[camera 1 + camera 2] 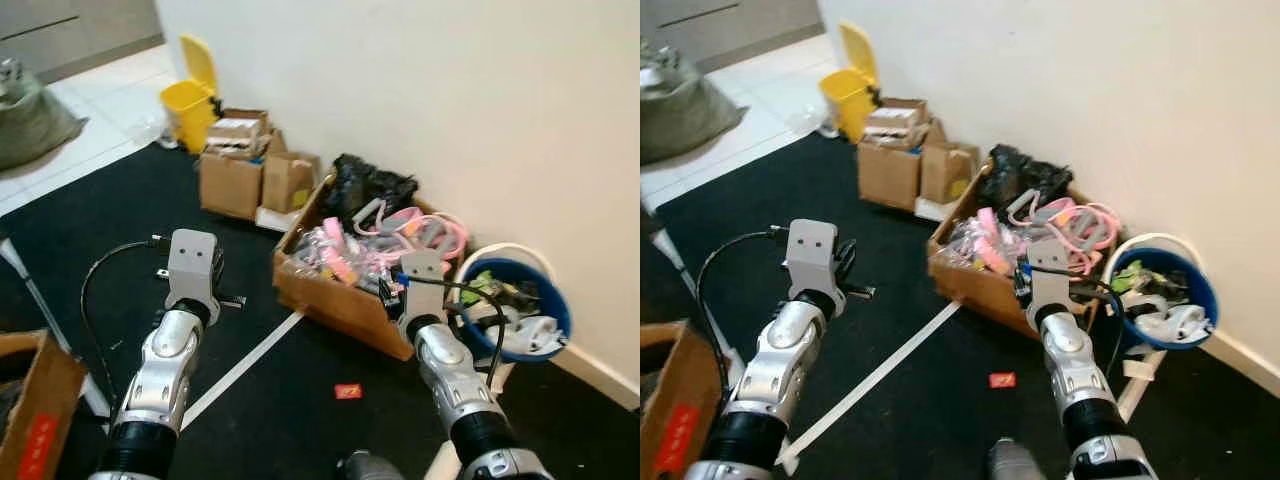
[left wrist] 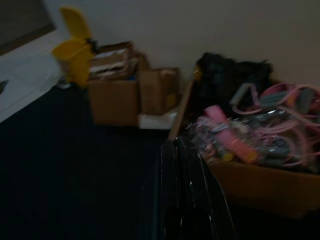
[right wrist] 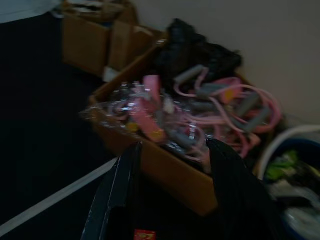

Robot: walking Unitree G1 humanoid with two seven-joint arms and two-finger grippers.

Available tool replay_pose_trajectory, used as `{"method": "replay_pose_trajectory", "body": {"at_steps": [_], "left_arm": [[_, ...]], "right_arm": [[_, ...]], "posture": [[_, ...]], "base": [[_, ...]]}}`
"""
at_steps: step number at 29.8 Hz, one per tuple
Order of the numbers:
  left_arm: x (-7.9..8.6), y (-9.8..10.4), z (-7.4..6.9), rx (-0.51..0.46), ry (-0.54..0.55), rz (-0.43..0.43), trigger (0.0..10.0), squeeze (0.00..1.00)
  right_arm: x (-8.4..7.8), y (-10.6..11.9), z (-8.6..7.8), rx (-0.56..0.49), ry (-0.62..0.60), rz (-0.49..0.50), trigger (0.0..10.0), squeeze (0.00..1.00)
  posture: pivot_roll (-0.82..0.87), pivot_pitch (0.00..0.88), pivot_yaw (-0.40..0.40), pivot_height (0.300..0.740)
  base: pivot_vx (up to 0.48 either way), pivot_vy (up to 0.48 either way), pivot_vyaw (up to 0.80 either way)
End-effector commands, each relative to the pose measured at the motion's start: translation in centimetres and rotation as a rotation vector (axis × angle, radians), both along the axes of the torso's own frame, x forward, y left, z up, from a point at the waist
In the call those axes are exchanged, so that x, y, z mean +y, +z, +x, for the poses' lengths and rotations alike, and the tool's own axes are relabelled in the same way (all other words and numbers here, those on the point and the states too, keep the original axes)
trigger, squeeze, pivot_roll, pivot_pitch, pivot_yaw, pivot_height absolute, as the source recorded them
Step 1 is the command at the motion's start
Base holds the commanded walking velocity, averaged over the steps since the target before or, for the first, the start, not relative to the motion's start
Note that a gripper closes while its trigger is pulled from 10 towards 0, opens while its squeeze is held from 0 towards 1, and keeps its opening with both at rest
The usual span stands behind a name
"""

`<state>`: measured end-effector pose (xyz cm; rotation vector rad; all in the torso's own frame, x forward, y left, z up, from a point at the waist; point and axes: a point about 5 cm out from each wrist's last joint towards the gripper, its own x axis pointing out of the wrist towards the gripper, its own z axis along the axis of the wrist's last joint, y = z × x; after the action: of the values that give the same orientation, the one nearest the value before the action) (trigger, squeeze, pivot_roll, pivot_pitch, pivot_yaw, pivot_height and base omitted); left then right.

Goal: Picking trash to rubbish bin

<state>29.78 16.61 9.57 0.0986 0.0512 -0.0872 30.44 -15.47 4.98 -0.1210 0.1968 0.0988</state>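
One scrap of trash, a small red wrapper [image 1: 347, 391], lay on the black mat in front of me, untouched. My right gripper [image 3: 172, 170] hung above it with fingers spread apart, empty. My left gripper [image 2: 175, 200] had its fingers pressed together, holding nothing, out over the mat. The yellow rubbish bin [image 1: 192, 100] stood with its lid up, well apart by the wall past the cardboard boxes [image 1: 250, 170]. I judged nothing binned yet; pickup and carry were left.
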Motion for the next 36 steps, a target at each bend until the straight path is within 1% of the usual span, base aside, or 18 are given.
{"method": "replay_pose_trajectory", "body": {"at_steps": [1, 14, 29, 36], "left_arm": [[0.06, -0.42, -0.12, 0.021, 0.004, 0.018, 10.0, 0.0], [0.16, -0.52, -0.13, 0.026, 0.026, 0.015, 10.0, 0.0], [-0.12, -0.58, -0.14, 0.028, 0.024, 0.009, 10.0, 0.0], [0.05, -0.52, -0.17, 0.024, 0.027, 0.01, 10.0, 0.0]], "right_arm": [[-0.11, -0.2, -0.21, 0.009, -0.01, 0.004, 10.0, 0.0], [0.01, -0.03, -0.04, 0.009, -0.008, 0.013, 10.0, 0.0], [-0.28, -0.04, 0.12, 0.013, -0.01, 0.014, 10.0, 0.0], [-0.21, 0.05, 0.26, 0.01, -0.005, 0.013, 10.0, 0.0]], "posture": [[0.04, 0.041, 0.024, 0.74], [0.05, 0.039, 0.02, 0.74], [0.04, 0.035, 0.015, 0.74], [0.04, 0.032, 0.012, 0.74]], "base": [[0.0, 0.0, -0.66], [0.0, 0.0, -0.65], [0.0, 0.0, -0.65], [0.0, 0.0, -0.65]]}}
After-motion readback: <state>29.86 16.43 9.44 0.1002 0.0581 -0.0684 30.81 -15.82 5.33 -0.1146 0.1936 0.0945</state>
